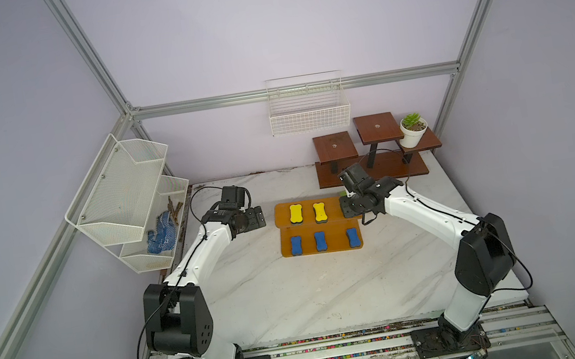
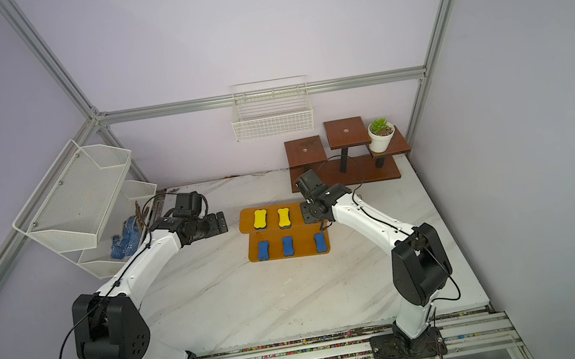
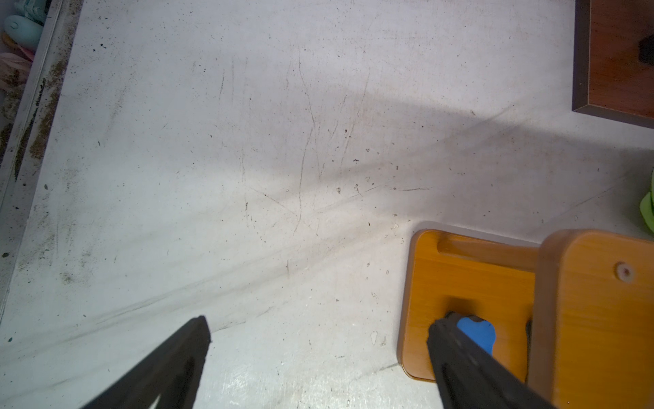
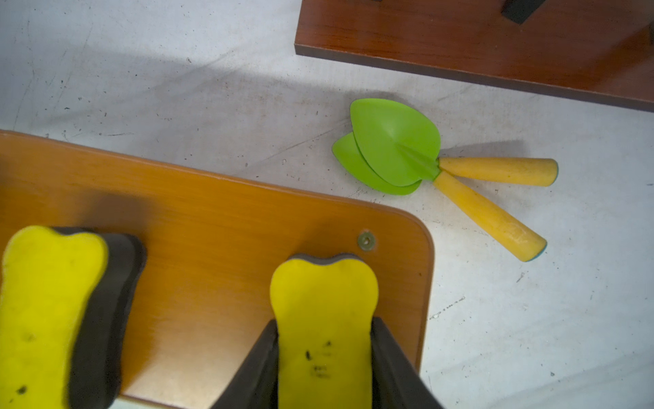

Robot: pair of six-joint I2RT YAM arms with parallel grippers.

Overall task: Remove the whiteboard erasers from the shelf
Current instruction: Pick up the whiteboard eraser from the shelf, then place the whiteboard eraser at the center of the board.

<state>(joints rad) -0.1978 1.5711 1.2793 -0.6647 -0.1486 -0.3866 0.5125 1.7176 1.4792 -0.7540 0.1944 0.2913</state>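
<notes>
Wrist-only: pincer (image 4: pixel 324 348) clasping third yellow eraser (image 4: pixel 323 311)

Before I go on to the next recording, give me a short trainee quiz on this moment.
1. True or false: the left pincer is open.
2. How many blue erasers lie on the lower step of the shelf?
3. What does the right pincer clamp? A) a yellow eraser B) the green tool C) the plant pot

Key: 1 true; 2 three; 3 A, the yellow eraser on the upper step.
</notes>
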